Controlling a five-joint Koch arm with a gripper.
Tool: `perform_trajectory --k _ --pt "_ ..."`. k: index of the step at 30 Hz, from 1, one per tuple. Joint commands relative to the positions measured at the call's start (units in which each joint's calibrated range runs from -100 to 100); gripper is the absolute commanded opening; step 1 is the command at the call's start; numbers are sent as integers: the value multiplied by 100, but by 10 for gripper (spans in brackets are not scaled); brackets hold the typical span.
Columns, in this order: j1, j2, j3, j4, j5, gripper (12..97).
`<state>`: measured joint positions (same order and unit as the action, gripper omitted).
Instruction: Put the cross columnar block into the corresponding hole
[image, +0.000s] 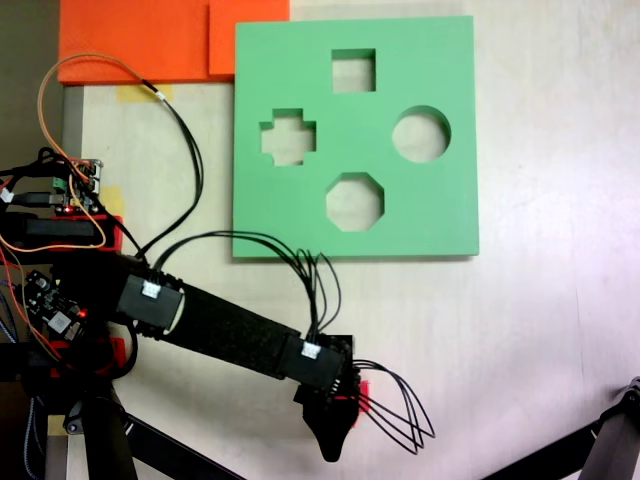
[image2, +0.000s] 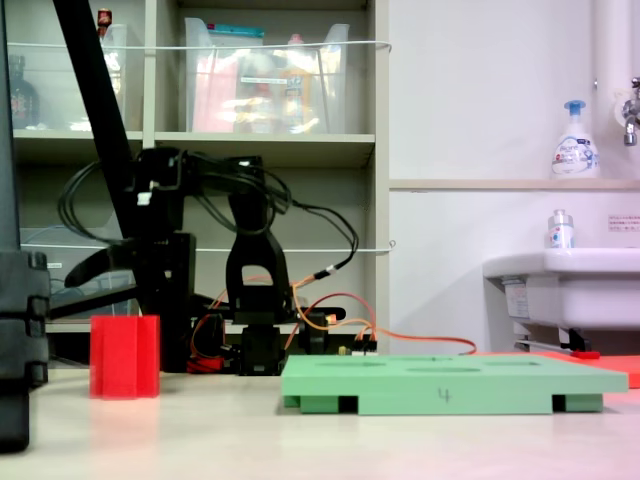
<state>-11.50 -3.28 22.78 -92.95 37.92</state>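
Your black tool (image: 334, 440) hangs above the small bright red plus-section foam block (image2: 124, 356), which stands upright on the pale worktop (image: 540, 340). The jaws are wide open. The plus-shaped cutout (image: 288, 137) in the square green foam board (image: 440, 215) sits well apart, unfilled.
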Motion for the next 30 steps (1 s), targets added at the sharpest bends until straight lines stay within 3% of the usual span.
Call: perform_trajectory --k 1,10,21,24,30 --pt "-34 161 444 -262 -54 936" --pt "-34 915 613 -262 -98 932" --pt "-68 1124 613 -493 -137 446" --pt "-88 1208 613 -705 -132 441" --pt "-142 1404 613 -705 -63 310"
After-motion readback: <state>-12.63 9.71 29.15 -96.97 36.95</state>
